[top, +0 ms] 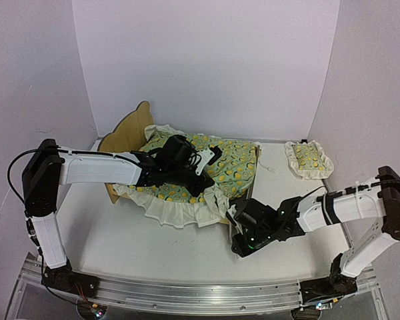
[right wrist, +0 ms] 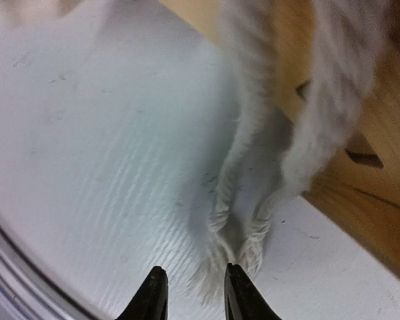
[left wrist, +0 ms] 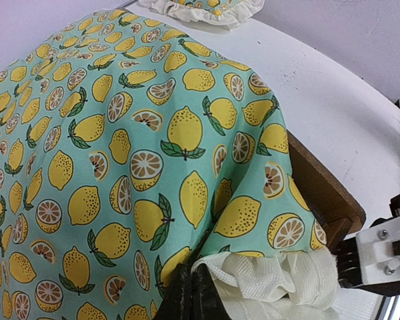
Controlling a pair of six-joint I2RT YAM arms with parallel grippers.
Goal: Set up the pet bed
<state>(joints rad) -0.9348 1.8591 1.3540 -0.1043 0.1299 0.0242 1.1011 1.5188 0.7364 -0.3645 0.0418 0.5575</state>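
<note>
The pet bed (top: 128,131) stands at the back left with its curved plywood headboard up. A lemon-print ruffled blanket (top: 235,167) covers the rest of it and hides the mattress pad. My left gripper (top: 212,157) rests on top of the blanket. Seen from the left wrist, this gripper (left wrist: 192,293) is shut on a fold of the blanket (left wrist: 120,147), beside its white ruffle (left wrist: 280,283). My right gripper (top: 235,217) is low at the bed's near foot corner. It (right wrist: 195,293) is open, and the frayed ends of two white cords hang just ahead of its fingertips.
A small matching pillow (top: 309,159) lies at the back right, also seen as the pillow (left wrist: 207,8) from the left wrist. The bed's wooden corner (left wrist: 323,197) and side rail (right wrist: 360,200) sit close to the right arm. White walls enclose the table (top: 120,240).
</note>
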